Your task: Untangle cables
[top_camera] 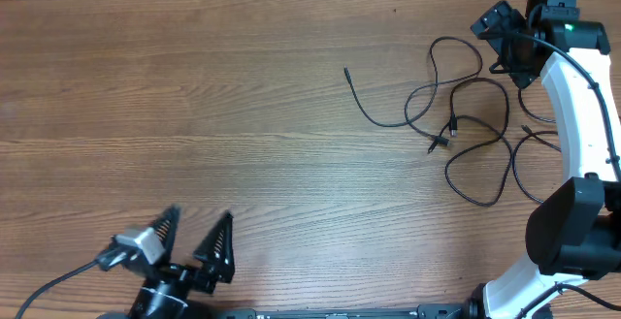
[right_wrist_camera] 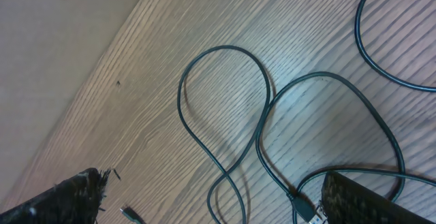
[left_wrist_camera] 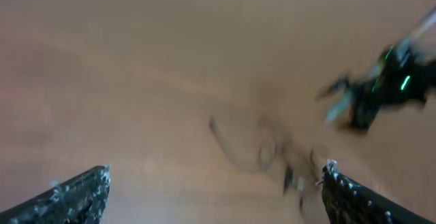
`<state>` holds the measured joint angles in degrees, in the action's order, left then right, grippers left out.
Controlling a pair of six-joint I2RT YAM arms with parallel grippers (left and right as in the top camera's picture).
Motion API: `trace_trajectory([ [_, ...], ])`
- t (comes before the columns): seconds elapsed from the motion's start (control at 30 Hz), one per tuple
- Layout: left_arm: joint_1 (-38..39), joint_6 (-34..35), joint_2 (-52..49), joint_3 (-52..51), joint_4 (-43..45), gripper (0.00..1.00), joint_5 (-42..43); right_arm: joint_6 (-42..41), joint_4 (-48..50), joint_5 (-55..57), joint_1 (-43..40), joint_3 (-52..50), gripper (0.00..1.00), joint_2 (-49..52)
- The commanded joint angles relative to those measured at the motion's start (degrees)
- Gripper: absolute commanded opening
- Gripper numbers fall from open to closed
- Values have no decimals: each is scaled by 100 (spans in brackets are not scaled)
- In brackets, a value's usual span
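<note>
The cables (top_camera: 454,117) are thin black cords lying in loose, overlapping loops on the right side of the wooden table, and one free end (top_camera: 347,70) reaches toward the middle. My right gripper (top_camera: 506,46) hovers open over the loops' far edge. In the right wrist view, my right gripper (right_wrist_camera: 211,183) is open with cable loops (right_wrist_camera: 225,47) and a plug (right_wrist_camera: 306,207) lying on the wood between its fingers. My left gripper (top_camera: 199,237) is open near the front left, far from the cords. The left wrist view is blurred, showing my left gripper (left_wrist_camera: 214,176) with nothing in it and the cables (left_wrist_camera: 262,154) in the distance.
The wooden table's far edge (right_wrist_camera: 88,67) runs close behind the cable loops, with a plain wall beyond it. The white right arm (top_camera: 572,115) stands along the table's right side, partly over the outer loops.
</note>
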<state>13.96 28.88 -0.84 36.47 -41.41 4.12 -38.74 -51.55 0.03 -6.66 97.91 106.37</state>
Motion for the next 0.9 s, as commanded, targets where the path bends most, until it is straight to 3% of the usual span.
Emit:
trace_trajectory([
  [0.0, -177, 74, 61, -229, 664, 99, -319, 26, 22, 50, 15, -15, 100, 17],
  [0.47, -826, 74, 61, -1657, 4474, 99, -479, 26, 22, 50, 15, -15, 100, 17],
  [0.87, -1071, 76, 63, -2712, 5416, 99, -863, 26, 22, 50, 15, -15, 100, 17],
])
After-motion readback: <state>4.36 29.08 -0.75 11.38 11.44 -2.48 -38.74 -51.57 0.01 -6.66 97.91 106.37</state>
